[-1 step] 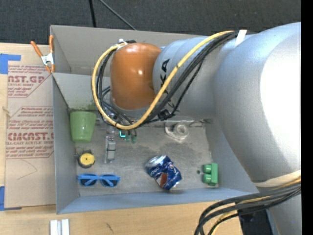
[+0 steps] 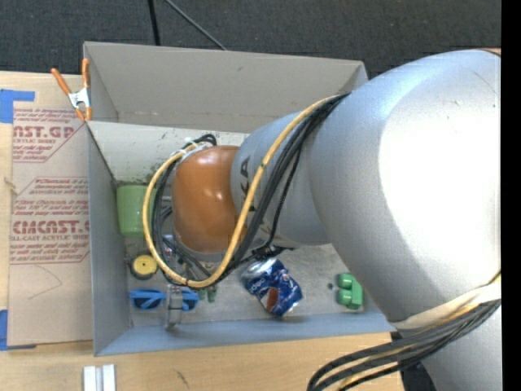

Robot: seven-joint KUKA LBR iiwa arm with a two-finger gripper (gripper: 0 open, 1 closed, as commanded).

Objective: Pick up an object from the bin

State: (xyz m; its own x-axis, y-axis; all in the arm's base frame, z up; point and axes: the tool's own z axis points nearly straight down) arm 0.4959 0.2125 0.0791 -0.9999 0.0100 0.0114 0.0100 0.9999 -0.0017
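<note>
My gripper (image 2: 173,309) hangs low at the bin's front left, under the arm's orange dome. It is right over a flat blue plastic piece (image 2: 149,300) that lies along the front wall and sticks out on both sides of it. A small yellow round thing (image 2: 143,265) sits just behind the blue piece. Further back along the left wall stands a light green block (image 2: 130,208). To the gripper's right lies a crushed blue, white and red can (image 2: 273,288).
A small green double-knobbed piece (image 2: 350,292) lies at the front right of the bin. The arm and its cables cover the middle and right of the bin floor. The bin's left and front walls are close to the gripper.
</note>
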